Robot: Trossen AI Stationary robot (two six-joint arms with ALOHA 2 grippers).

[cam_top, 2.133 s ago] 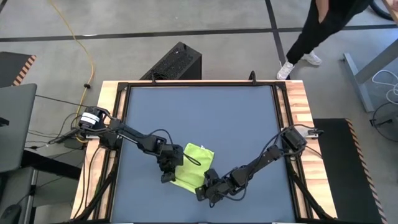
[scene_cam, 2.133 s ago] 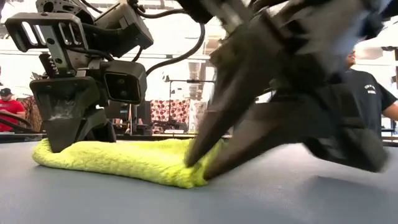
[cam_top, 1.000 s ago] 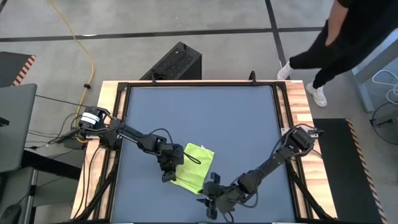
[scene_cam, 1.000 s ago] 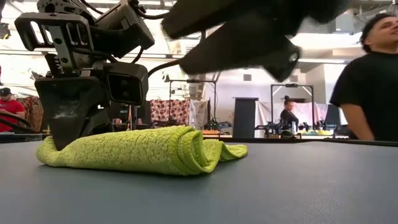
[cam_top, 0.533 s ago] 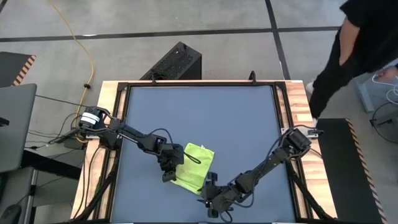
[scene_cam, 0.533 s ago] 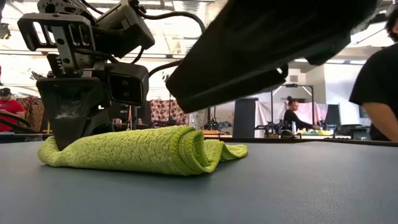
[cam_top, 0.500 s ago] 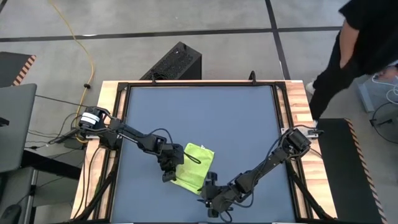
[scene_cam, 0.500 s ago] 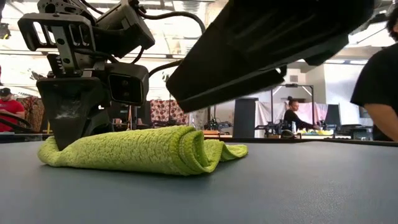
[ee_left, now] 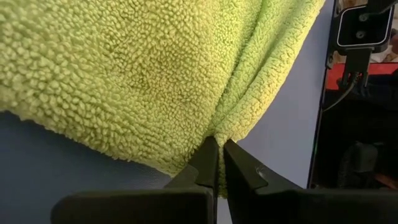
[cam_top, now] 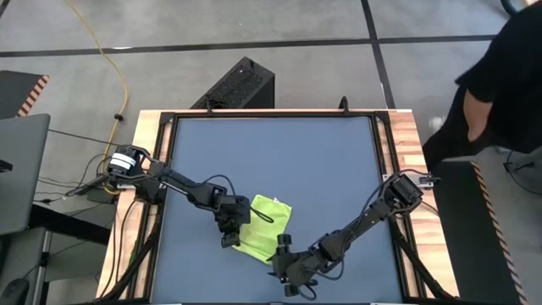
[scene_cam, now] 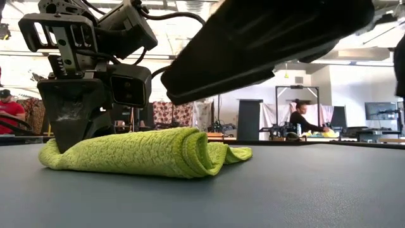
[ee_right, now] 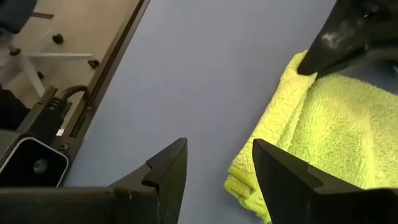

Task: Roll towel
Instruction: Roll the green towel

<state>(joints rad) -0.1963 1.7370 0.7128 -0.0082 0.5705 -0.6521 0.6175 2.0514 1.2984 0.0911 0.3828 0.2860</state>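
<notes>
My left gripper (ee_left: pixel 219 163) is pinched tight on a fold at the towel's (cam_top: pixel 266 226) edge, on the side nearest the left arm's base, and the towel itself lies on the dark blue-grey mat (cam_top: pixel 279 152), toward the front edge and a little left of the mat's middle. My right gripper (ee_right: pixel 217 163) has its fingers spread apart and holds nothing; it hangs just above the mat beside the towel's front corner, not touching it. The main risk I see from here is that the loose curl at the free end, which from table height sits only lightly folded over itself, flops open if I bring the right gripper in at the wrong height: too high and the fingers close on the top layer alone and peel it back, too low and they scrape the mat and shove the whole towel sideways. My left pinch is thin, only a small ridge of pile between the fingers, so any hard pull from the right side could drag the cloth out of it. Counting up: one towel, one mat, two grippers, and one person (cam_top: pixel 508 85) standing beyond the mat's right far corner.
</notes>
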